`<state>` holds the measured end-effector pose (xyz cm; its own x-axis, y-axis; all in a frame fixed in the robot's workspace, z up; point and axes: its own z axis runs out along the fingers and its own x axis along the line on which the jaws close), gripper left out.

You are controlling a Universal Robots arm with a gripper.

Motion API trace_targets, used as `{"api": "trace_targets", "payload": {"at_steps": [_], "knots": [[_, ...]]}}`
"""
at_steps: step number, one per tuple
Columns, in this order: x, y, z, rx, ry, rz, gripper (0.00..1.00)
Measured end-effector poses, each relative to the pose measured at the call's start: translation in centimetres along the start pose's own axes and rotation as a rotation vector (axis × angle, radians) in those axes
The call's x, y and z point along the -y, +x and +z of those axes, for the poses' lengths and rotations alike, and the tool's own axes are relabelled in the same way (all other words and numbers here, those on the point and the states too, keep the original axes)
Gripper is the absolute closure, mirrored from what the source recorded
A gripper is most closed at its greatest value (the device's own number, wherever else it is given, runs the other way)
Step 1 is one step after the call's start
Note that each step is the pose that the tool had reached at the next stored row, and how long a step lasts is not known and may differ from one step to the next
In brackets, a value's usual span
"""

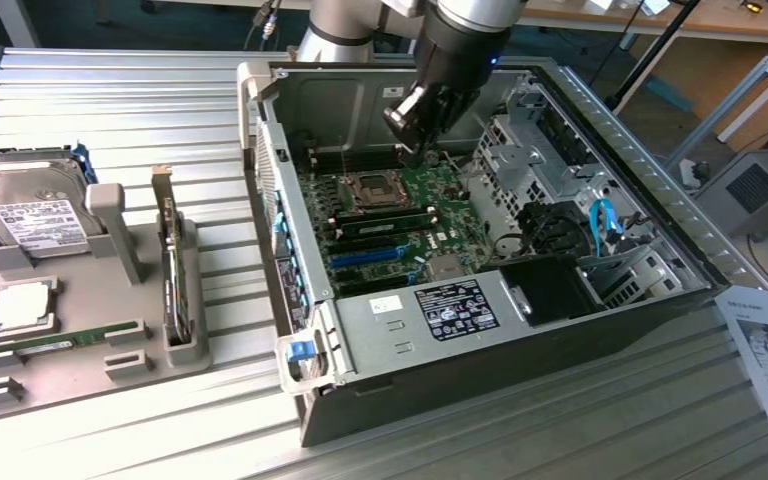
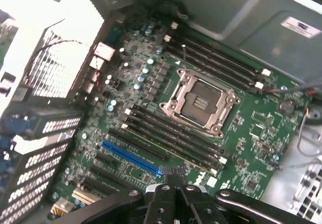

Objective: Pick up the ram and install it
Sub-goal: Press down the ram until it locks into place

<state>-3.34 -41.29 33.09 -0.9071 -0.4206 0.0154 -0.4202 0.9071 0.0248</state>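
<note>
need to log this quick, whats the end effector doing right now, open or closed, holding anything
end effector: closed, nothing visibly held, above the motherboard inside the computer case.

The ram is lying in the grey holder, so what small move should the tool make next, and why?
Probably lift straight up out of the computer case. The tool is shut and looks empty above the motherboard, while the ram lies in the holder at the exterior view's left, outside the case.

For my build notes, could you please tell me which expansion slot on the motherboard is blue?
The long slot flanked by black ones, beyond the memory slots from the socket.
</note>
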Motion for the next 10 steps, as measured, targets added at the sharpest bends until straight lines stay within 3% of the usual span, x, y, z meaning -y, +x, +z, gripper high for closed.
{"api": "trace_targets", "payload": {"at_steps": [10], "knots": [[0.00, 0.00, 0.09, 0.0049, -0.0031, 0.194, 0.89]]}}
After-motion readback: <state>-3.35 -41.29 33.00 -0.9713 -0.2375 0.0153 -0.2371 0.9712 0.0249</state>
